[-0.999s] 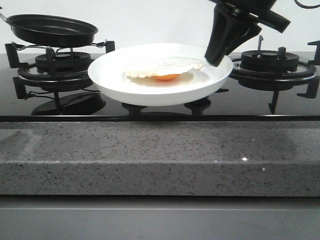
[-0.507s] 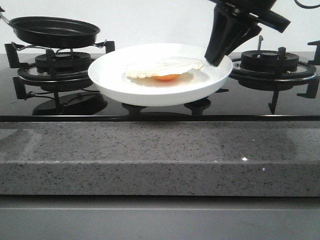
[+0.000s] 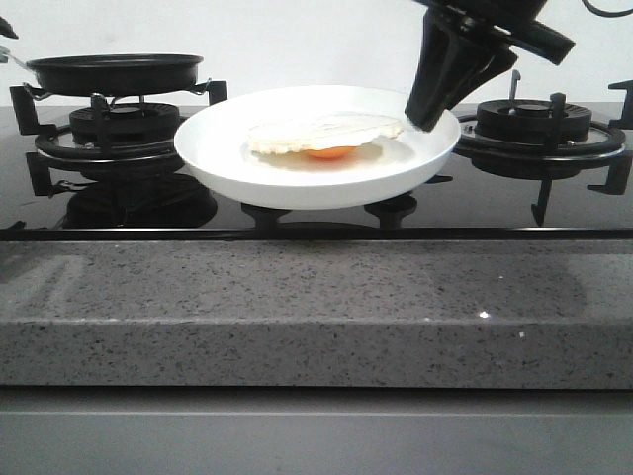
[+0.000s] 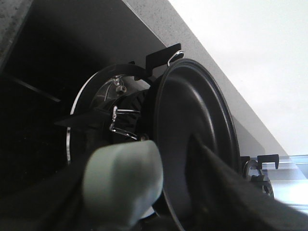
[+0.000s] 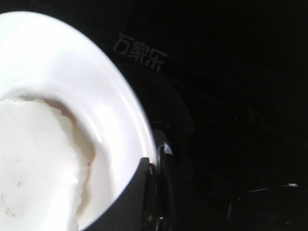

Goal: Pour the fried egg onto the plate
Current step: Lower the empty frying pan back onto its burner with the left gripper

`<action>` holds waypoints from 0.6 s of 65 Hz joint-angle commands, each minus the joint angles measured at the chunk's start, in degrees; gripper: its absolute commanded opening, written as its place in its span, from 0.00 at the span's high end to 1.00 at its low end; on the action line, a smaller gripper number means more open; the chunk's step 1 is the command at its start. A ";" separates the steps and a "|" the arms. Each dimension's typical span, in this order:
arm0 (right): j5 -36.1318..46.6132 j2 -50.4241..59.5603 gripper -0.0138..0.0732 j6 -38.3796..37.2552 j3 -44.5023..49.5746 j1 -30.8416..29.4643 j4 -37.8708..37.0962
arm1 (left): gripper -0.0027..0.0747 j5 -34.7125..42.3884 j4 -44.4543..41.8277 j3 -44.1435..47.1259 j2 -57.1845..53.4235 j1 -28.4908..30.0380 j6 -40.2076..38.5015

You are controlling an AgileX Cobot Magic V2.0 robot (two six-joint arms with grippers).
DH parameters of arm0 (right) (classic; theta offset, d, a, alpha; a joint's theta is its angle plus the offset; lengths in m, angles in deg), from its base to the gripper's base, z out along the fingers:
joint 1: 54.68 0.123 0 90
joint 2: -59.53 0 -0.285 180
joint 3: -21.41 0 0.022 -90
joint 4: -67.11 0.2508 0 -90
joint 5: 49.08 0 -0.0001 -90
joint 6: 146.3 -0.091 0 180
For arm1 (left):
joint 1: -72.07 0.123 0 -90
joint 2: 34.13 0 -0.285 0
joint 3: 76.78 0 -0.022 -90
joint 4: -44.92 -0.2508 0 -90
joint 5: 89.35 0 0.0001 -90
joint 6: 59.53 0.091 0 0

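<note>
Above the black hob, orange-yolked fried egg [image 3: 324,137] on end effector [image 3: 427,117]-gripped plate [image 3: 227,158].

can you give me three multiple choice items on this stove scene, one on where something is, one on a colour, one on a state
1. Where is the fried egg?
A. in the frying pan
B. on the plate
C. on the counter

2. What colour is the frying pan?
A. black
B. red
C. silver

3. How is the plate supported?
A. lying flat on the counter
B. stacked on the pan
C. gripped at its rim by the right end effector

Answers:
1 B, the egg lies inside the white plate.
2 A, the pan over the left burner is black all over.
3 C, the dark fingers clamp the rim in the right wrist view, and the plate sits above the stove.
</note>
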 commanded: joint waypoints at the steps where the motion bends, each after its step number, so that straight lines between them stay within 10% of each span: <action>1: 1.65 3.23 0.92 0.43 -1.55 -0.09 2.32 | 0.32 -1.88 2.70 -1.64 -2.85 -0.25 0.41; 28: 1.65 3.23 0.92 0.43 -1.55 -0.09 2.32 | 0.28 -11.06 -5.37 -1.64 -2.96 -0.25 -0.30; 39: 1.65 3.23 0.92 0.43 -1.55 -0.09 2.32 | 0.40 -13.83 -8.16 -1.64 -2.96 -0.25 -2.45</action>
